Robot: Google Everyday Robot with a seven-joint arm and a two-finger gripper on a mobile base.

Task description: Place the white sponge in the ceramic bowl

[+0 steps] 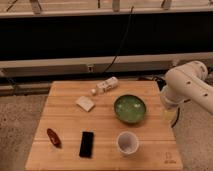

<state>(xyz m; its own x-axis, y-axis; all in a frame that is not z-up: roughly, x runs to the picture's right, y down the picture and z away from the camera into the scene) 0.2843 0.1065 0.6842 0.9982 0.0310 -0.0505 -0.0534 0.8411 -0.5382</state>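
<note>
The white sponge [85, 103] lies flat on the wooden table [65, 125], left of centre, near the back. The green ceramic bowl [130, 108] stands to its right, about a sponge's length away, and has nothing in it. My white arm [187, 87] comes in at the right edge of the table. My gripper [169, 117] hangs high beside the table's right edge, right of the bowl and far from the sponge, mostly hidden behind the arm.
A white plastic bottle [106, 85] lies on its side at the back, just behind the sponge. A white cup [127, 142] stands in front of the bowl. A black phone-like slab [86, 144] and a red-brown object [53, 137] lie front left.
</note>
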